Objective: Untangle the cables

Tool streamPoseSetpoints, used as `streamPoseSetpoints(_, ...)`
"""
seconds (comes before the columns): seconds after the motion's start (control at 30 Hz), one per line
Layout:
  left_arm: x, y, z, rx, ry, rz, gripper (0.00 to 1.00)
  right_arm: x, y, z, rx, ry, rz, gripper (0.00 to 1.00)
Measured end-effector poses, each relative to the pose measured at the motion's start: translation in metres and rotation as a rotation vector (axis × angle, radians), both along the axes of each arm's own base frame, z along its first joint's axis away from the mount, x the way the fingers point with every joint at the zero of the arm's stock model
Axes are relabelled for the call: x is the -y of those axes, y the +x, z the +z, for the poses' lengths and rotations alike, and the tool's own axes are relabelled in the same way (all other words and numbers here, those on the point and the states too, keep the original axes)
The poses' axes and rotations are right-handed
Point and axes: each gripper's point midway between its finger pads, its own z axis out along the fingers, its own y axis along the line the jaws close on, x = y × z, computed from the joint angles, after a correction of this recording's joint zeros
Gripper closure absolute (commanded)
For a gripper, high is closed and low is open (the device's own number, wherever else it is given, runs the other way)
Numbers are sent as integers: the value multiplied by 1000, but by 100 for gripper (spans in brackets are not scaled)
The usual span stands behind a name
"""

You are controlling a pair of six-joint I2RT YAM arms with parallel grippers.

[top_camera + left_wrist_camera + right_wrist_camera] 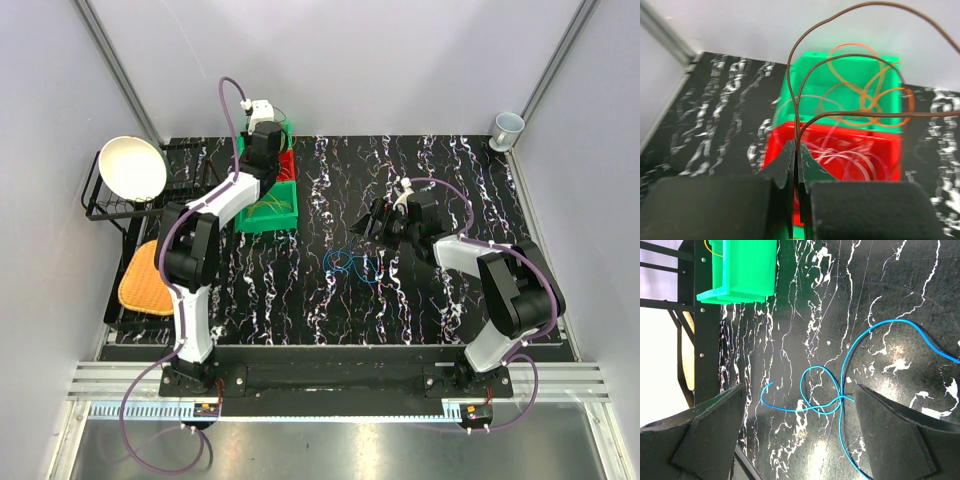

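Right gripper (366, 222), from above, hangs spread near the thin blue wire cable (345, 263) on the black white-veined tabletop (280, 300); the other arm's tips are hidden under its wrist. Left wrist: left gripper (796, 150) pinches a thin brown wire cable (890, 114) above a blurred red plastic bin (840, 131) and a green plastic bin (810, 72) of orange wire loops (911, 100). Right wrist: blue loops lie flat, one strand cut off, open tabletop around.

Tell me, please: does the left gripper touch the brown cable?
Touching. Left wrist view: the left gripper is shut on the brown cable, pinching it.
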Motion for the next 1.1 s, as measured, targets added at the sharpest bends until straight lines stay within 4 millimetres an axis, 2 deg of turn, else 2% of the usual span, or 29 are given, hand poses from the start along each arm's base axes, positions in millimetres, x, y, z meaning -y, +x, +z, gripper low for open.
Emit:
streamPoseSetpoints(0.23,-20,-11,3,-38,134,91,100,0,0,0,0,1,2,7)
streamPoseSetpoints(0.43,-27,-17,6,-61,212,123,100,0,0,0,0,1,2,7)
streamPoseSetpoints(0.57,-25,-19,4,-80,255,118,100,0,0,0,0,2,2,7)
streamPoseSetpoints(0.7,-17,-10,-1,-93,288,105,100,-1,-1,0,-1,3,4,7)
streamPoseSetpoints(0.9,-6,1,-26,-155,325,78,100,-1,-1,1,-3,6,10,7)
streamPoseSetpoints(1.1,0,10,-41,-187,335,52,100,-2,-1,-3,-11,3,10,7)
